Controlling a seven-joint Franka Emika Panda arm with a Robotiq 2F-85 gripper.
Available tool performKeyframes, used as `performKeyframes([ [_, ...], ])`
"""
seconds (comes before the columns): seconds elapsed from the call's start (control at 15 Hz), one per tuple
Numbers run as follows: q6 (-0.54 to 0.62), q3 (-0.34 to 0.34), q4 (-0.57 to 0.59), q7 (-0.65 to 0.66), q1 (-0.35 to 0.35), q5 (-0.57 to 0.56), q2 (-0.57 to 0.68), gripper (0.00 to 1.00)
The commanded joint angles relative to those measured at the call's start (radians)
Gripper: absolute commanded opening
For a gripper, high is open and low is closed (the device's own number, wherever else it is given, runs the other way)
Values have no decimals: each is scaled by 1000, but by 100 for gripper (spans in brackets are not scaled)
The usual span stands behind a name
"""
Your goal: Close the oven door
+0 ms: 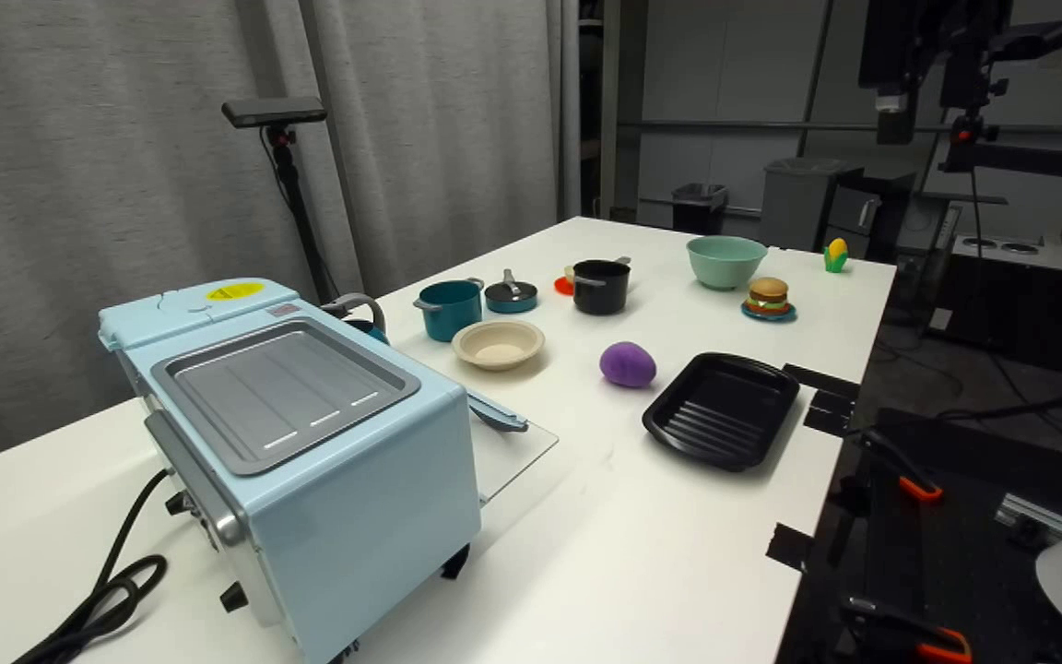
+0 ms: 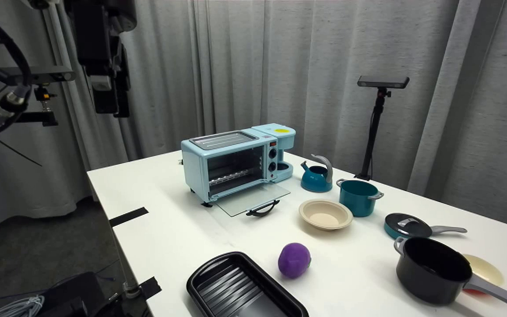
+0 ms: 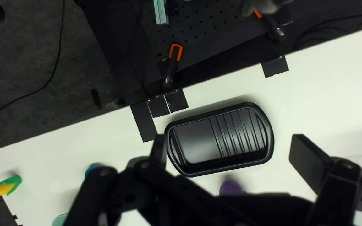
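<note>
The pale-blue oven [image 1: 374, 489] stands on the white table in both exterior views, its dark inside and a wire rack exposed in an exterior view [image 2: 236, 169]. Hinged down from its lower front edge, the oven door [image 2: 253, 199] is a clear glass flap with a dark bar handle [image 2: 262, 208], lying low and near level over the tabletop. My gripper [image 2: 112, 99] hangs high in the air, well apart from the oven and its door. In the wrist view the gripper [image 3: 228, 147] is open, fingers wide apart and holding nothing. Oven and door are out of the wrist view.
A black ribbed tray [image 3: 220, 138] lies below the gripper, beside a purple eggplant-like toy [image 1: 628, 364]. Near the door stand a beige bowl [image 2: 325, 215], a teal kettle [image 2: 317, 178] and a teal pot [image 2: 359, 197]. A black cord [image 1: 112, 590] trails behind the oven.
</note>
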Motion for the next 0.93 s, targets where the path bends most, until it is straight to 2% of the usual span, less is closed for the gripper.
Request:
performKeyframes([
  [0.0,36,38,-6,55,-37,-42,-20,100],
  [0.53,277,78,-59,162,-57,-234,-51,100],
  [0.8,258,42,-53,137,-18,-158,-33,100],
  [0.87,256,64,-39,149,-39,-190,-14,100],
])
